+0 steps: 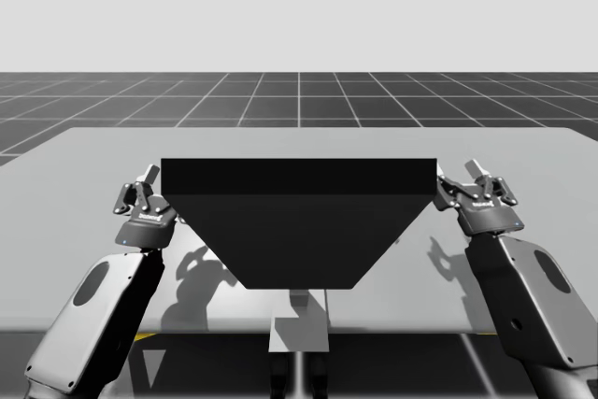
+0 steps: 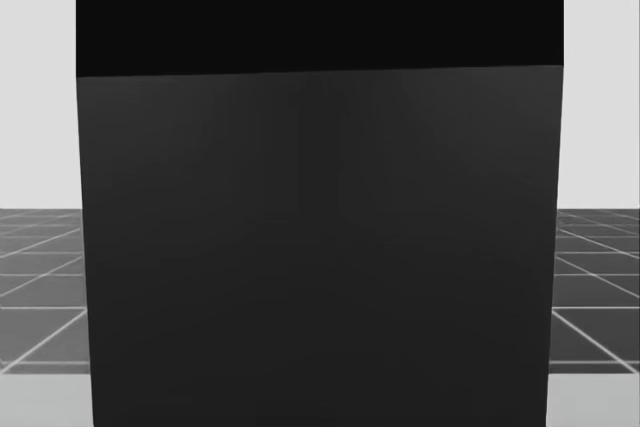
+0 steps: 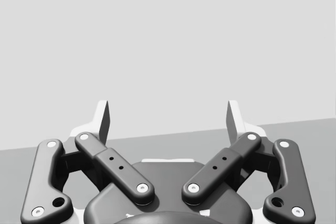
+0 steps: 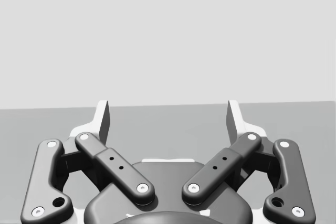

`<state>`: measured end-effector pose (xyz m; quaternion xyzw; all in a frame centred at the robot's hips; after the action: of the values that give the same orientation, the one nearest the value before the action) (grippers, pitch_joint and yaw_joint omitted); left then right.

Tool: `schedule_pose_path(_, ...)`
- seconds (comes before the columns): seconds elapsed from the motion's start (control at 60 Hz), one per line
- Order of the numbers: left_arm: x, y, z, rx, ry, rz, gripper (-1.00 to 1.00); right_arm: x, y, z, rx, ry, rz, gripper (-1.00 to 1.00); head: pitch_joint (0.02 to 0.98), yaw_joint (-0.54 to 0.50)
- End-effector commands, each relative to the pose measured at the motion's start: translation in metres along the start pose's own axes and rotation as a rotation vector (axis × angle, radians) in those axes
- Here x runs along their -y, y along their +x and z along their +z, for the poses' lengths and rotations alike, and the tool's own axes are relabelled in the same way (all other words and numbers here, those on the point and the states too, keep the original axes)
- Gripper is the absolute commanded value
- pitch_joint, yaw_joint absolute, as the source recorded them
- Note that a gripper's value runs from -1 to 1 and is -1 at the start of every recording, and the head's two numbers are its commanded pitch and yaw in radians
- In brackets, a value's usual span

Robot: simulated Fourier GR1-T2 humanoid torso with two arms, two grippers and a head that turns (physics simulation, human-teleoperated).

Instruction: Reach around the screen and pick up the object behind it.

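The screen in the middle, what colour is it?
The screen is very dark grey, with a black band along the top. It shows best in the head view.

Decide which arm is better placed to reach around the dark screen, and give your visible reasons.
Neither left nor right clearly wins. The left gripper and right gripper mirror each other, fingers open, one beside each end of the screen. The object behind it is hidden, so its side cannot be judged.

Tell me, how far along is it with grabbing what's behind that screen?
Barely started. Nothing is grasped: the left end effector and right end effector are open, one beside each end of the screen. Reaching round and picking up whatever lies behind remains.
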<state>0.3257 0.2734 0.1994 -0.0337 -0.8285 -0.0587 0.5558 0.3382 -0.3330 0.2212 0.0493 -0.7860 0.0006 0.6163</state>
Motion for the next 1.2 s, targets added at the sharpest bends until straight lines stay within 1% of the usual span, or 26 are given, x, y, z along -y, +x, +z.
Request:
schedule_pose_path(0.017,0.0,-0.001,0.0,-0.007,0.0,0.0,-1.0,-0.002,-0.001,0.002,0.008,-0.011,0.013,-1.0,0.097,0.0)
schedule_pose_path(0.067,-0.001,-0.001,-0.001,-0.009,0.0,-0.001,-1.0,-0.002,0.001,0.003,0.019,0.006,0.013,-1.0,0.097,0.0)
schedule_pose_path(0.117,-0.001,-0.001,-0.001,-0.017,-0.007,0.001,-1.0,-0.003,0.002,0.003,0.022,0.045,-0.017,-1.0,0.098,0.0)
schedule_pose_path(0.167,-0.002,-0.001,-0.001,-0.042,-0.029,0.003,-1.0,-0.004,0.001,0.004,0.009,0.08,-0.01,-1.0,0.099,0.0)
schedule_pose_path(0.2,-0.002,-0.001,0.0,-0.062,-0.053,0.004,-1.0,-0.005,0.002,0.005,0.0,0.112,-0.025,-1.0,0.098,0.0)
schedule_pose_path(0.217,-0.002,0.0,0.001,-0.092,-0.095,-0.008,-1.0,-0.008,0.003,0.007,-0.013,0.149,-0.045,-1.0,0.099,0.0)
schedule_pose_path(0.267,-0.002,0.003,0.003,-0.115,-0.128,-0.007,-1.0,-0.011,0.003,0.01,-0.021,0.167,-0.041,-1.0,0.1,0.0)
schedule_pose_path(0.3,-0.002,0.006,0.005,-0.133,-0.156,-0.003,-1.0,-0.015,0.003,0.013,-0.038,0.191,-0.046,-1.0,0.1,0.0)
schedule_pose_path(0.333,-0.002,0.01,0.008,-0.144,-0.18,-0.012,-1.0,-0.018,0.002,0.016,-0.048,0.202,-0.035,-1.0,0.1,0.0)
schedule_pose_path(0.35,-0.003,0.012,0.009,-0.154,-0.203,-0.008,-1.0,-0.021,0.002,0.019,-0.047,0.216,-0.034,-1.0,0.101,-0.01)
schedule_pose_path(0.383,-0.003,0.015,0.013,-0.165,-0.236,-0.001,-1.0,-0.025,0.002,0.022,-0.061,0.246,-0.053,-1.0,0.103,-0.01)
schedule_pose_path(0.4,-0.003,0.016,0.014,-0.17,-0.247,0.0,-1.0,-0.026,0.002,0.023,-0.067,0.254,-0.054,-1.0,0.103,-0.01)
schedule_pose_path(0.467,-0.006,0.02,0.023,-0.203,-0.339,-0.016,-1.0,-0.031,0.002,0.032,-0.09,0.276,-0.036,-1.0,0.107,-0.01)
schedule_pose_path(0.483,-0.006,0.021,0.024,-0.206,-0.349,-0.019,-1.0,-0.032,0.002,0.034,-0.095,0.28,-0.037,-1.0,0.108,-0.01)
schedule_pose_path(0.517,-0.008,0.021,0.027,-0.218,-0.373,-0.017,-1.0,-0.033,0.001,0.037,-0.104,0.283,-0.037,-1.0,0.109,-0.01)
schedule_pose_path(0.55,-0.01,0.021,0.031,-0.236,-0.417,-0.004,-1.0,-0.033,0.0,0.041,-0.116,0.285,-0.033,-1.0,0.111,-0.01)
schedule_pose_path(0.617,-0.016,0.019,0.037,-0.263,-0.451,-0.023,-1.0,-0.034,-0.001,0.053,-0.143,0.301,-0.046,-1.0,0.116,-0.01)
schedule_pose_path(0.65,-0.019,0.017,0.04,-0.282,-0.46,-0.029,-1.0,-0.034,-0.003,0.058,-0.151,0.3,-0.036,-1.0,0.118,-0.01)
schedule_pose_path(0.717,-0.024,0.014,0.044,-0.306,-0.482,-0.046,-1.0,-0.034,-0.005,0.067,-0.171,0.309,-0.035,-1.0,0.119,-0.01)
schedule_pose_path(0.733,-0.027,0.012,0.047,-0.32,-0.492,-0.052,-1.0,-0.034,-0.006,0.072,-0.179,0.313,-0.028,-1.0,0.12,-0.02)
schedule_pose_path(0.817,-0.031,0.008,0.052,-0.34,-0.508,-0.055,-1.0,-0.035,-0.01,0.082,-0.196,0.32,-0.035,-1.0,0.121,-0.02)
schedule_pose_path(0.85,-0.033,0.006,0.054,-0.348,-0.514,-0.064,-1.0,-0.035,-0.013,0.087,-0.205,0.322,-0.04,-1.0,0.122,-0.02)
schedule_pose_path(0.9,-0.036,0.003,0.058,-0.365,-0.523,-0.075,-1.0,-0.034,-0.018,0.095,-0.216,0.321,-0.031,-1.0,0.124,-0.02)
schedule_pose_path(0.933,-0.037,0.001,0.06,-0.374,-0.527,-0.076,-1.0,-0.033,-0.021,0.1,-0.222,0.323,-0.037,-1.0,0.125,-0.02)
schedule_pose_path(1.1,-0.044,-0.001,0.068,-0.394,-0.548,-0.094,-1.0,-0.028,-0.031,0.119,-0.26,0.314,-0.03,-1.0,0.129,-0.02)
schedule_pose_path(1.2,-0.045,-0.001,0.07,-0.399,-0.552,-0.098,-1.0,-0.03,-0.034,0.121,-0.27,0.327,-0.03,-1.0,0.128,-0.02)
